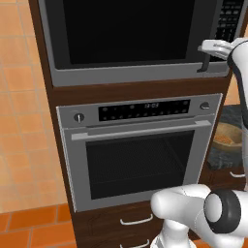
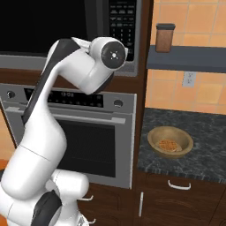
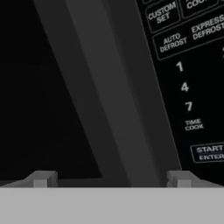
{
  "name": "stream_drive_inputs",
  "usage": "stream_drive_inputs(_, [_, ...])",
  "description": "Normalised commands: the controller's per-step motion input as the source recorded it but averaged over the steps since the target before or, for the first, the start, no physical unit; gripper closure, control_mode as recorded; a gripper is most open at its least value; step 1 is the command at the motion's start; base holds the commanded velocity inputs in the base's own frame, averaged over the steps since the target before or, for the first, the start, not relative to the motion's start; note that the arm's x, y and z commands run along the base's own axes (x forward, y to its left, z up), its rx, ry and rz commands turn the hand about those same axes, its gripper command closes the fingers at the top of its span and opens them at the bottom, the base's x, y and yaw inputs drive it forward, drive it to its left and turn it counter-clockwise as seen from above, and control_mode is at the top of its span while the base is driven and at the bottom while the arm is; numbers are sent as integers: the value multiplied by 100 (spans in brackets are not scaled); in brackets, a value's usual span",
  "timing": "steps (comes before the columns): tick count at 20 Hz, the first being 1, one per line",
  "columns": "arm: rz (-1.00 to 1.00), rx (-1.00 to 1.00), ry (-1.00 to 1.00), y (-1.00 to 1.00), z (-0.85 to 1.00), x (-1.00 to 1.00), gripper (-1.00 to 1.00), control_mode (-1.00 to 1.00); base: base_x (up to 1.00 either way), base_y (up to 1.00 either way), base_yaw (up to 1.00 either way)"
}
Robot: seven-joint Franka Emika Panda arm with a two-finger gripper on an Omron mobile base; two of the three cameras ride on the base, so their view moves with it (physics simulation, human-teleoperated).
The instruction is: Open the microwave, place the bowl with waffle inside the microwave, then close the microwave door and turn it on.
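I see my gripper spread wide, holding nothing, right against the microwave door. Its handle runs top to bottom, partly cut off. The bowl with waffle sits lower right on the counter.

The microwave's dark keypad panel has white labels reading CUSTOM SET, AUTO DEFROST, EXPRESS DEFROST, the digits 1, 4, 7, then TIME COOK and START ENTER; the oven's display is too blurry to read.
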Motion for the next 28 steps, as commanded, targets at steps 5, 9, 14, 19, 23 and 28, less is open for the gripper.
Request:
stream_drive_inputs(5, [-1, 1, 0, 4, 0, 84, -100, -100, 0, 0, 0])
stream_drive_inputs(9, [0, 4, 1, 0, -9, 64, 100, -100, 0, 0, 0])
stream_drive_inputs(14, [0, 0, 11, 8, -28, 27, 100, -100, 0, 0, 0])
stream_drive_inputs(19, [0, -1, 4, 0, -6, -22, 100, -100, 0, 0, 0])
stream_drive_inputs(23, [-11, -8, 0, 1, -7, -96, 100, -100, 0, 0, 0])
stream_drive_inputs(28, [-30, -16, 0, 0, -1, -100, 100, -100, 0, 0, 0])
